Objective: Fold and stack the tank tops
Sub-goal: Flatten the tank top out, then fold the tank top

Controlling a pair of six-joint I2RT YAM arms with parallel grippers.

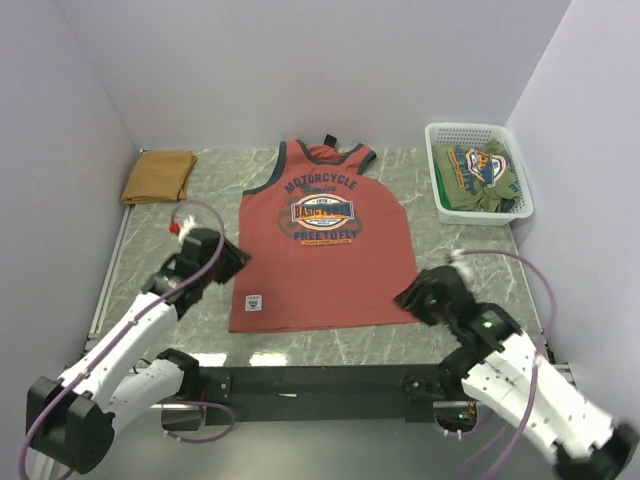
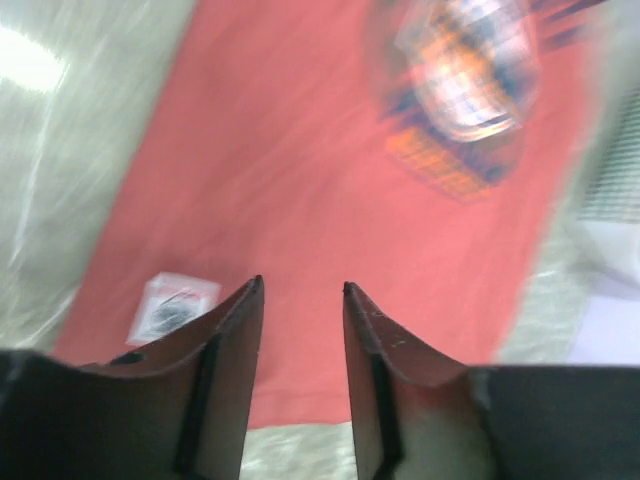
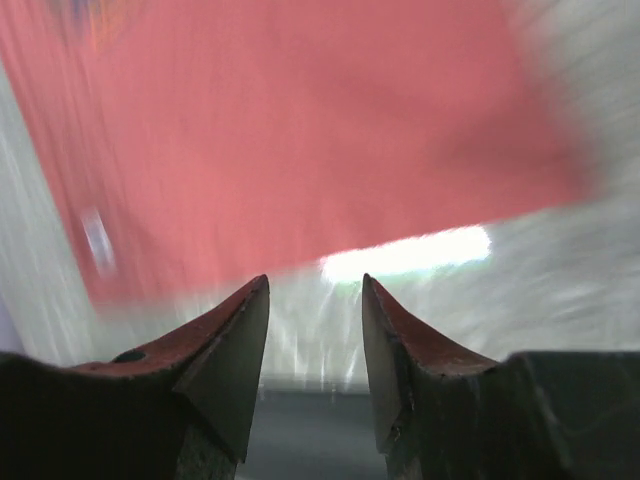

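Observation:
A rust-red tank top (image 1: 320, 250) with dark trim and chest lettering lies flat in the middle of the table, hem towards me. It fills the left wrist view (image 2: 300, 180) and the top of the right wrist view (image 3: 280, 130). A tan-brown tank top (image 1: 158, 176) lies folded at the far left. My left gripper (image 1: 232, 262) is open and empty beside the red top's left edge, over its lower left part (image 2: 300, 290). My right gripper (image 1: 408, 297) is open and empty at the red top's lower right corner, over bare table (image 3: 315, 285).
A white mesh basket (image 1: 436, 140) at the far right holds a folded green shirt (image 1: 477, 172). The table is grey-green marble (image 1: 440, 235), walled on three sides. A dark rail (image 1: 320, 380) with the arm bases runs along the near edge.

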